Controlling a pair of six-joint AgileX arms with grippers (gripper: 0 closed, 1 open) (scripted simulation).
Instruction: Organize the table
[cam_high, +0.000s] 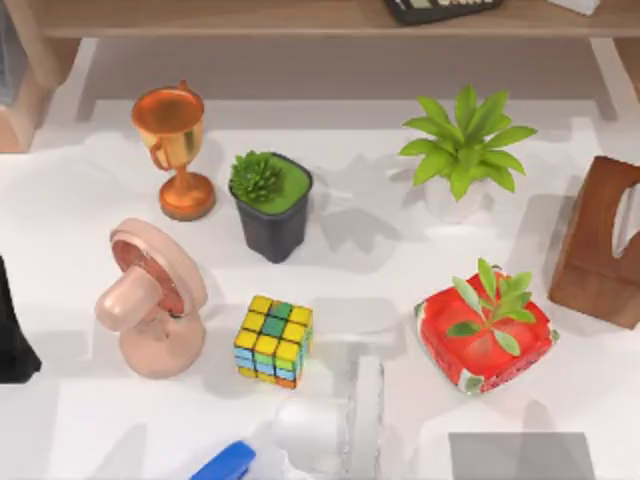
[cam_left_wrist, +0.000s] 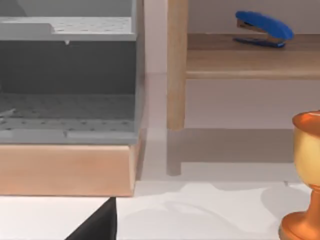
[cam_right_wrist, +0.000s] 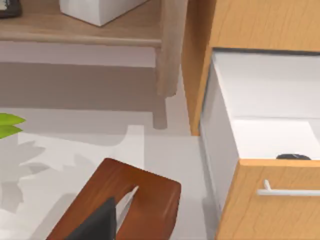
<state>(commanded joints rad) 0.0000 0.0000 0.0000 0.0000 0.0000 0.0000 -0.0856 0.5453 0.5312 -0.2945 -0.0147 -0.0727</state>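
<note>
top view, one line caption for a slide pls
Cluttered white table: gold trophy, pink fan, puzzle cube, three potted plants, brown tissue box.

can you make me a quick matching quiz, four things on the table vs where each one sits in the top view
Things:
1. gold trophy
2. puzzle cube
3. red watermelon-pattern pot
4. brown wooden tissue box

Places:
A. right edge of the table
B. far left, beside the black pot
C. near the middle, right of the pink fan
D. front right, holding a small plant

Pairs: 1-B, 2-C, 3-D, 4-A
</note>
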